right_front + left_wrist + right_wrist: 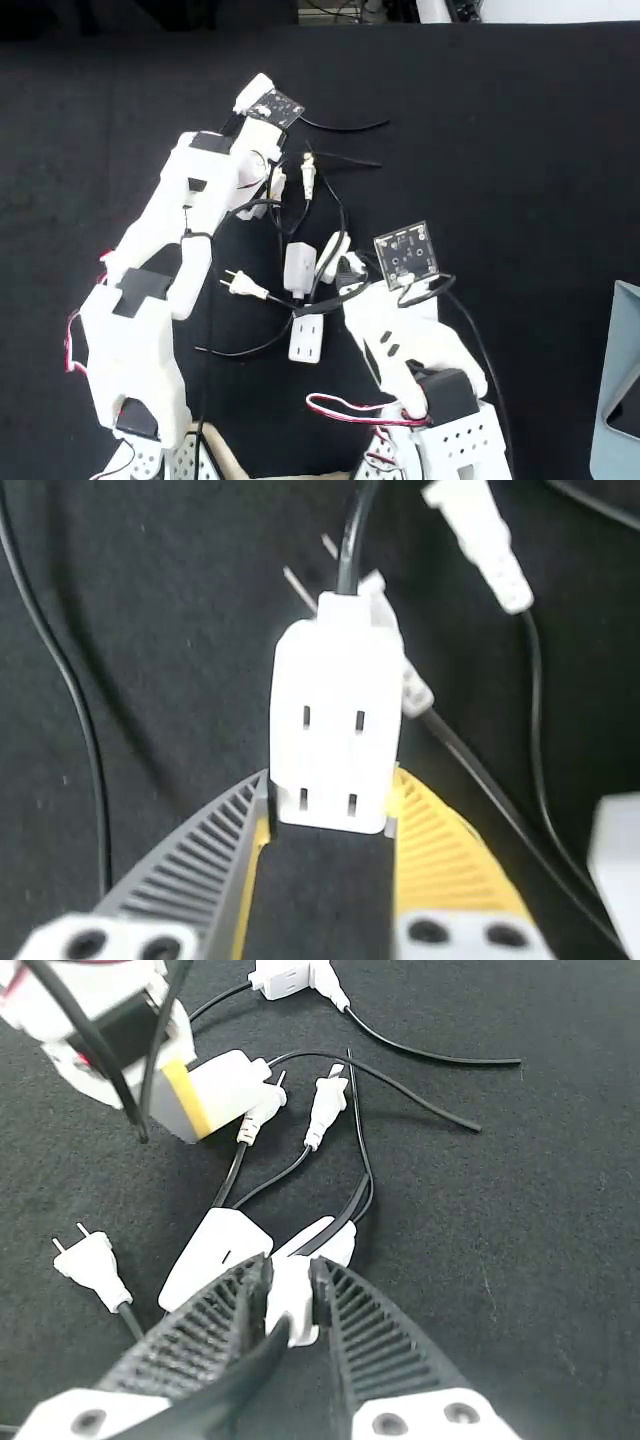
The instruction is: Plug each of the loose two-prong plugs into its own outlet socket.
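Observation:
My left gripper [330,800] is shut on the lower end of a white outlet block [335,730] with two pairs of slots and a black cord at its far end. A loose white plug [385,630] lies just behind the block, prongs pointing away, and a second plug [480,540] lies farther off. My right gripper [290,1275] is shut on a white plug [320,1245] crossed by black cords, next to another outlet block [215,1250]. A loose two-prong plug [90,1260] rests beside that block. Seen from above, the left gripper [262,185] is beyond the right gripper [340,265].
A third white outlet block [306,340] lies near the arms' bases, and one more [290,975] lies far off. Black cords [340,125] loop over the dark cloth between the arms. A grey container [620,380] stands at the right edge.

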`<move>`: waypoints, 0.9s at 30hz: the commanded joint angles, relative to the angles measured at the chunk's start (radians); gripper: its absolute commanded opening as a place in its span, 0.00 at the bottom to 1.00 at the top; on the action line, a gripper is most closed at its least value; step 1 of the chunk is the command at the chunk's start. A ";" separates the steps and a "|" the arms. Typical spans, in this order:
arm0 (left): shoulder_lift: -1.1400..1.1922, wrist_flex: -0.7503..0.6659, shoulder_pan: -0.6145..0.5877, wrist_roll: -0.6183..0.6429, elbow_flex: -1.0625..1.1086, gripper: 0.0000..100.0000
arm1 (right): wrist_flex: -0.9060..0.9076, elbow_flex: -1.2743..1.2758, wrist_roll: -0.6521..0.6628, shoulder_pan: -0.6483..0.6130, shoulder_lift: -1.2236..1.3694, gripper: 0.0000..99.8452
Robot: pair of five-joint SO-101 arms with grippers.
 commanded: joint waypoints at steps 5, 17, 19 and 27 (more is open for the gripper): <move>-0.146 0.184 -0.022 0.003 0.010 0.07 | 0.002 -0.010 -0.011 0.014 -0.001 0.01; -0.388 -0.011 -0.051 -0.178 0.498 0.06 | 0.003 -0.010 -0.011 0.009 -0.001 0.01; -0.408 -0.071 -0.070 -0.180 0.549 0.09 | 0.003 -0.008 -0.009 0.009 -0.001 0.01; -0.539 -0.081 -0.170 -0.153 0.568 0.31 | -0.003 -0.021 -0.003 0.009 -0.001 0.01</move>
